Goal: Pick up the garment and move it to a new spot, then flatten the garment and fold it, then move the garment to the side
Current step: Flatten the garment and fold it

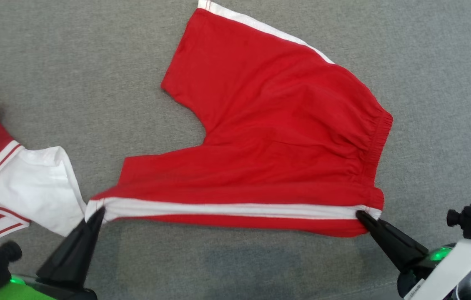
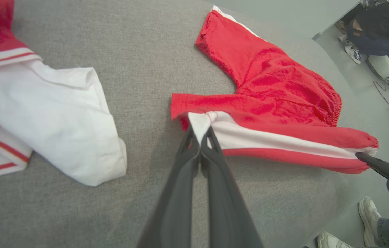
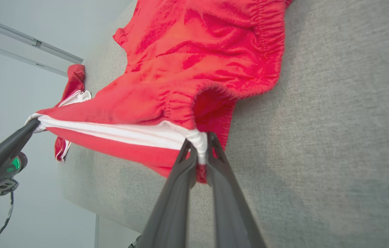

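Left gripper [image 1: 97,213] pinches the white stripe at the leg hem of the shorts [image 1: 277,125], its 2 fingers closed on the cloth. Right gripper [image 1: 361,215] clamps the same stripe at the waistband. The shorts lie spread on a grey fabric surface [image 1: 52,62], their near edge stretched between the grippers. A red-and-white shirt [image 1: 31,187] lies at left. On the pale floor [image 2: 334,44], a person's shoe [image 2: 366,213] shows.
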You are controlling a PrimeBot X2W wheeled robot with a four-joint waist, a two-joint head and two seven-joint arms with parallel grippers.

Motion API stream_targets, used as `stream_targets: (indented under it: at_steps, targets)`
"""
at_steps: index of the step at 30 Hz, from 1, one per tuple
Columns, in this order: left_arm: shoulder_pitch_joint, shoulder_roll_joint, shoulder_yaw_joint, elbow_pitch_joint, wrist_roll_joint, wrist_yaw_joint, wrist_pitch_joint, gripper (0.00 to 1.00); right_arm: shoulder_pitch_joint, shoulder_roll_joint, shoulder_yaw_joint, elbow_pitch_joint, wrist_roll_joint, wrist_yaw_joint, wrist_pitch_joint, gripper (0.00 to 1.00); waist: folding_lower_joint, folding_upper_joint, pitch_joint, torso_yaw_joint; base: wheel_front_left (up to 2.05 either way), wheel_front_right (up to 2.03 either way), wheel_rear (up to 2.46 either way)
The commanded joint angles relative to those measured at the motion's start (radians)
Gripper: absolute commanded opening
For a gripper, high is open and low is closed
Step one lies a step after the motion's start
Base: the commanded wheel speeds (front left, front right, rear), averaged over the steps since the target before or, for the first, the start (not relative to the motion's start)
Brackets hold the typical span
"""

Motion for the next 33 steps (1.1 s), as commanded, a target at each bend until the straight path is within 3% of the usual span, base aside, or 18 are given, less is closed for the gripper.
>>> stream_targets:
  at_steps: [1,7,10,15,16,20,24,29,33]
  targets:
    - [-0.078,0.070,0.053,-0.063,-0.001,0.035,0.069,0.00,-0.064,0.024,0.038,-0.014,0.032,-0.002,-0.001,0.00,0.0001,0.0023,0.077,-0.087,0.00,0.00,0.00]
    - [-0.299,0.248,0.161,-0.161,-0.085,0.086,0.342,0.00,-0.243,0.076,0.123,0.004,0.105,-0.001,0.003,0.00,0.0001,0.0023,0.152,-0.194,0.00,0.00,0.00]
    - [-0.448,0.308,0.192,-0.162,-0.147,0.076,0.490,0.00,-0.320,0.102,0.158,0.022,0.144,-0.001,0.011,0.00,0.0001,0.0023,0.179,-0.236,0.00,0.00,0.00]
    - [-0.702,0.351,0.163,-0.104,-0.200,0.044,0.731,0.00,-0.416,0.137,0.188,0.048,0.211,-0.001,0.027,0.00,0.0001,0.0023,0.210,-0.299,0.00,0.00,0.00]
    - [-0.800,0.346,0.129,-0.075,-0.187,0.031,0.819,0.00,-0.442,0.144,0.193,0.055,0.232,-0.001,0.036,0.00,0.0001,0.0023,0.216,-0.319,0.00,0.00,0.00]
    - [-1.015,0.286,0.042,0.000,-0.123,0.000,0.971,0.00,-0.475,0.159,0.185,0.060,0.267,-0.001,0.033,0.00,0.0001,0.0023,0.228,-0.344,0.00,0.00,0.00]
    - [-1.223,0.177,-0.057,0.108,-0.039,-0.029,1.094,0.00,-0.493,0.171,0.168,0.062,0.287,-0.001,0.016,0.00,0.0001,0.0023,0.234,-0.358,0.00,0.00,0.00]
    - [-1.391,0.055,-0.149,0.254,0.028,-0.054,1.182,0.00,-0.507,0.189,0.143,0.060,0.315,-0.001,-0.002,0.00,0.0001,0.0023,0.240,-0.368,0.00,0.00,0.00]
    - [-1.460,-0.001,-0.190,0.360,0.068,-0.072,1.204,0.00,-0.537,0.214,0.130,0.083,0.300,-0.001,-0.015,0.00,0.0001,0.0023,0.245,-0.377,0.00,0.00,0.00]
